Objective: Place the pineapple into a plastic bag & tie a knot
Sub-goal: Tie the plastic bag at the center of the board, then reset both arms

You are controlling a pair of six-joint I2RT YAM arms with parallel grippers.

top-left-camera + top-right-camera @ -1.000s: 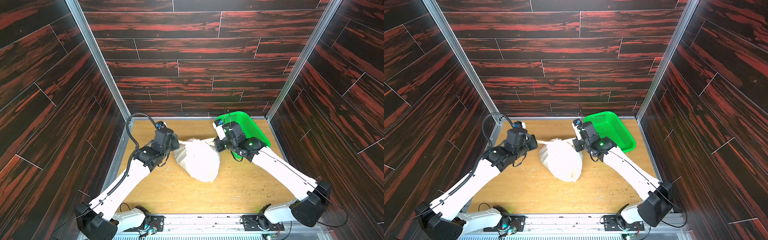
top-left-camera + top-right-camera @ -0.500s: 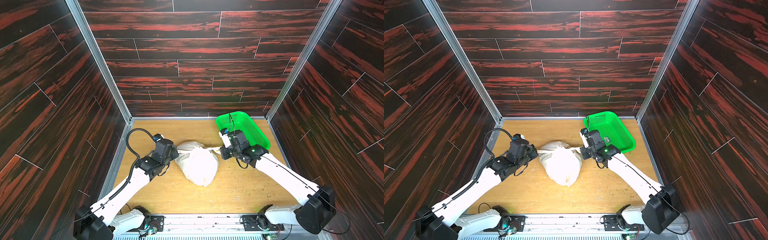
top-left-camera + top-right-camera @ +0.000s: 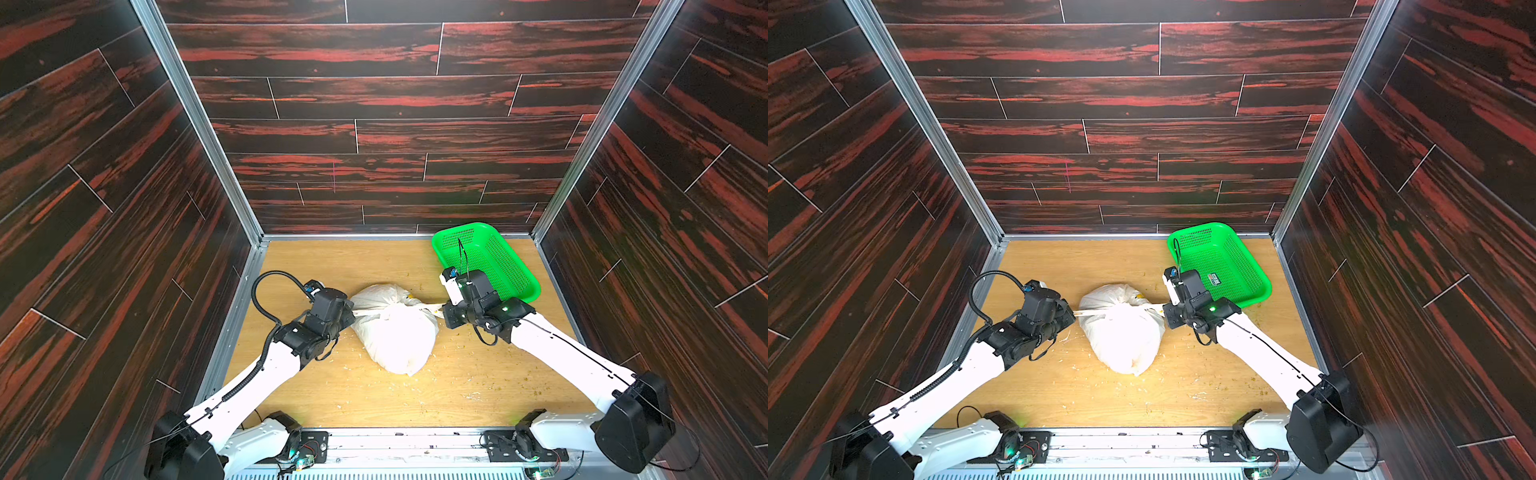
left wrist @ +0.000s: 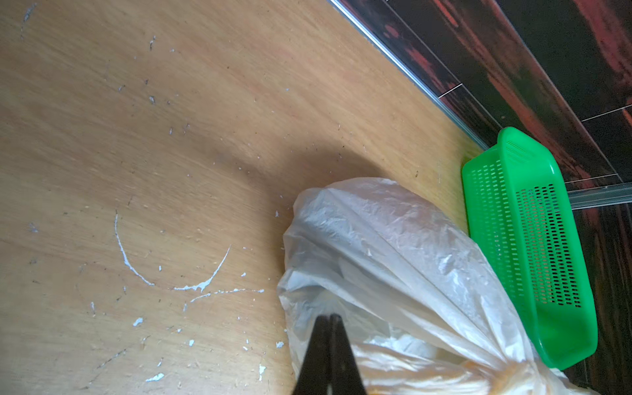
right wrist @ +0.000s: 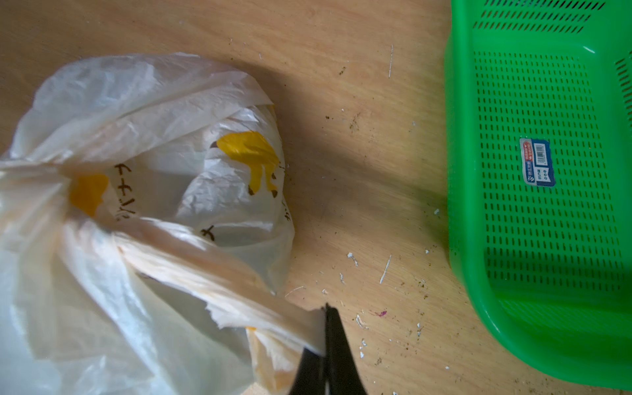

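Plastic bag (image 3: 395, 336) lies bulging mid-tabletop, contents hidden. Left claw (image 3: 351, 313) is pinched shut on one handle strap (image 3: 368, 312). Right claw (image 3: 444, 309) is shut on the opposite strap, which is taut in the right wrist view. Knot (image 3: 1121, 308) is bunched between them, on top of the bag. Step looks like cinching: pull evenly toward the left and right edges, low and level. Go steady, thin film could tear or slip. Green basket (image 3: 486, 262) in far-right corner, just beside the right arm; don't bump it.
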